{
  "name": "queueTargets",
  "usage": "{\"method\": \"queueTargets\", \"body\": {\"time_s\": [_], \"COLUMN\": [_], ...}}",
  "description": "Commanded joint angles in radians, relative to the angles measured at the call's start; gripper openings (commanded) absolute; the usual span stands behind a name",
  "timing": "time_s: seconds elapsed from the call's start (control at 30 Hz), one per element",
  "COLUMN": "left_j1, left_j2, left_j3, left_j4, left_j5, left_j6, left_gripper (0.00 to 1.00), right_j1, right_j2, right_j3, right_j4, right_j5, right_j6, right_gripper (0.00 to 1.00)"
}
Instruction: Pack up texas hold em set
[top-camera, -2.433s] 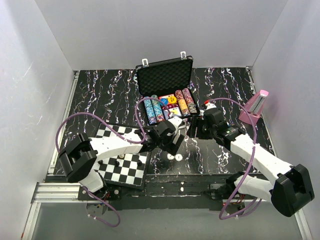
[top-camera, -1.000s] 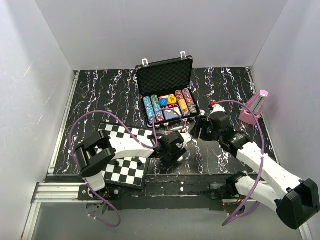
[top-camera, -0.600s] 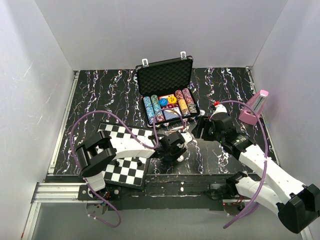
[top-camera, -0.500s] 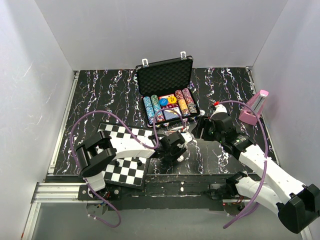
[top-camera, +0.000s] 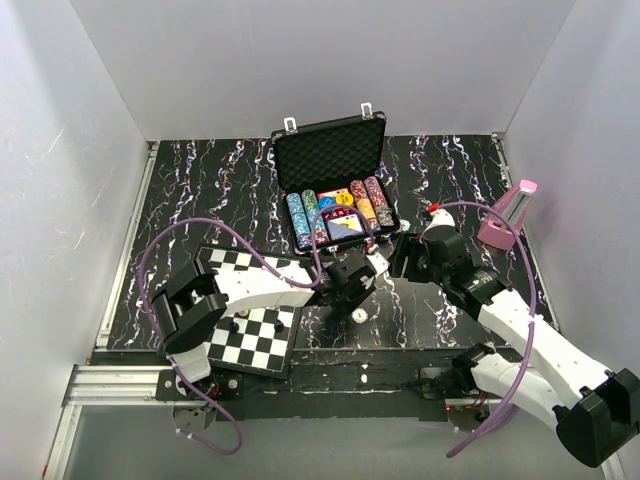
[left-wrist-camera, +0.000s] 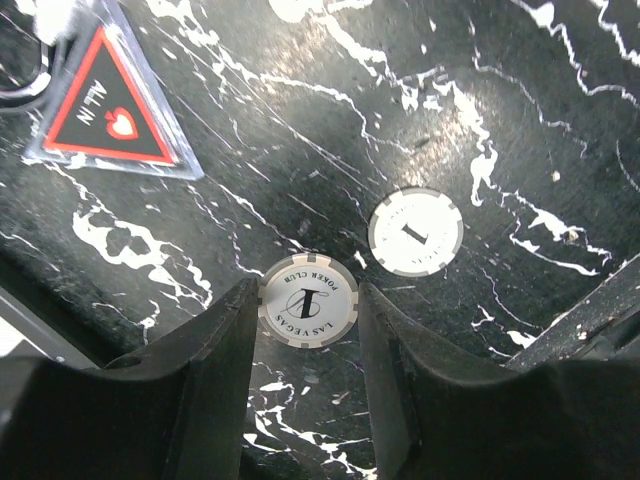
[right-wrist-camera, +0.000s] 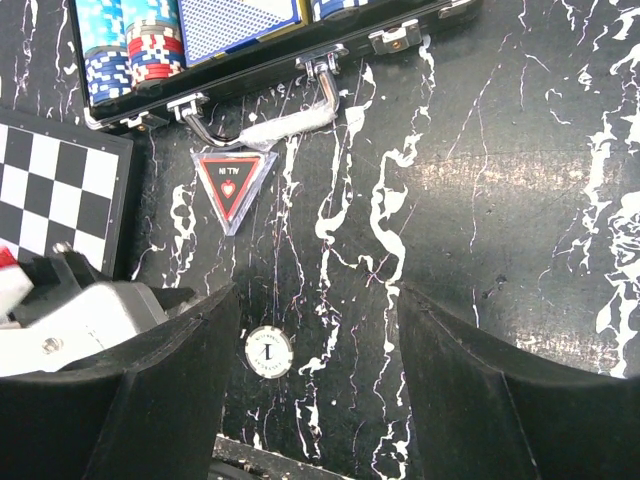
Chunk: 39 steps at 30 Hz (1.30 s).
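Surface: black tabletop (top-camera: 210, 200) veined white and purple, boxed by plain white walls (top-camera: 300, 60) on three sides; aluminium rail (top-camera: 110, 385) along the left and near edges. Seen from overhead, the open briefcase (top-camera: 330, 150) sits at 12 o'clock from table centre, its foam-lined lid upright, with chip rows (top-camera: 307, 220) and a blue card deck (top-camera: 347, 228) lying in the tray. Chessboard (top-camera: 250, 335) is at 8 o'clock and a pink metronome (top-camera: 505, 215) at 3 o'clock against the right wall. Left gripper (left-wrist-camera: 307, 300) has its jaws drawn in narrow on a white poker chip (left-wrist-camera: 308, 302), both fingers touching its rim. A second white chip (left-wrist-camera: 415, 232) lies flat on the table just beside it, at 2 o'clock in the left wrist view. A red-and-black triangular all-in marker (left-wrist-camera: 105, 110) lies at 10 o'clock, near the case handle (right-wrist-camera: 290, 120). Right gripper (right-wrist-camera: 315, 295) hangs over bare table in front of the case, jaws wide, holding nothing.
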Motion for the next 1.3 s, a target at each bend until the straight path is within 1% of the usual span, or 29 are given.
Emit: {"method": "queueTargets", "body": {"time_s": [0.0, 0.33, 0.43, 0.5, 0.6, 0.63, 0.7, 0.8, 0.83, 0.87, 0.93, 1.0, 1.1, 1.17, 1.27], "left_j1": [0.049, 0.208, 0.237, 0.254, 0.276, 0.282, 0.296, 0.314, 0.320, 0.326, 0.337, 0.343, 0.357, 0.363, 0.371], "left_j2": [0.007, 0.112, 0.161, 0.191, 0.225, 0.233, 0.241, 0.241, 0.236, 0.236, 0.230, 0.224, 0.221, 0.218, 0.201], "left_j3": [0.077, 0.286, 0.376, 0.419, 0.467, 0.478, 0.489, 0.486, 0.484, 0.481, 0.475, 0.463, 0.456, 0.450, 0.427], "left_j4": [-0.011, 0.000, -0.008, -0.012, -0.012, -0.009, 0.008, 0.050, 0.064, 0.078, 0.107, 0.141, 0.167, 0.182, 0.221], "left_j5": [-0.019, 0.026, 0.035, 0.043, 0.046, 0.047, 0.050, 0.059, 0.066, 0.070, 0.088, 0.101, 0.121, 0.135, 0.159], "left_j6": [0.031, 0.072, 0.086, 0.091, 0.097, 0.100, 0.112, 0.140, 0.143, 0.150, 0.158, 0.202, 0.219, 0.219, 0.224], "left_gripper": [0.31, 0.31, 0.31, 0.31, 0.31, 0.31, 0.31, 0.31, 0.31, 0.31, 0.31, 0.31, 0.31, 0.31, 0.31], "right_j1": [0.003, 0.003, 0.003, 0.003, -0.012, -0.030, -0.117, -0.269, -0.317, -0.364, -0.421, -0.457, -0.477, -0.478, -0.478], "right_j2": [-0.034, -0.068, -0.065, -0.056, -0.025, -0.010, 0.021, 0.094, 0.133, 0.182, 0.297, 0.398, 0.550, 0.634, 0.758], "right_j3": [-0.006, 0.000, -0.002, -0.003, 0.008, 0.011, 0.011, 0.017, 0.037, 0.066, 0.124, 0.188, 0.323, 0.395, 0.523], "right_j4": [0.001, -0.006, -0.006, 0.001, 0.039, 0.056, 0.128, 0.283, 0.315, 0.335, 0.369, 0.418, 0.388, 0.380, 0.291], "right_j5": [0.018, 0.035, 0.043, 0.047, 0.012, -0.018, -0.147, -0.432, -0.521, -0.578, -0.707, -0.819, -0.913, -0.948, -1.005], "right_j6": [-0.006, -0.012, -0.014, -0.018, -0.032, -0.031, -0.041, -0.040, -0.040, -0.032, -0.015, 0.000, -0.023, -0.040, -0.076], "right_gripper": [0.72, 0.72, 0.72, 0.74, 0.75, 0.76, 0.75, 0.73, 0.70, 0.67, 0.64, 0.61, 0.57, 0.57, 0.56]}}
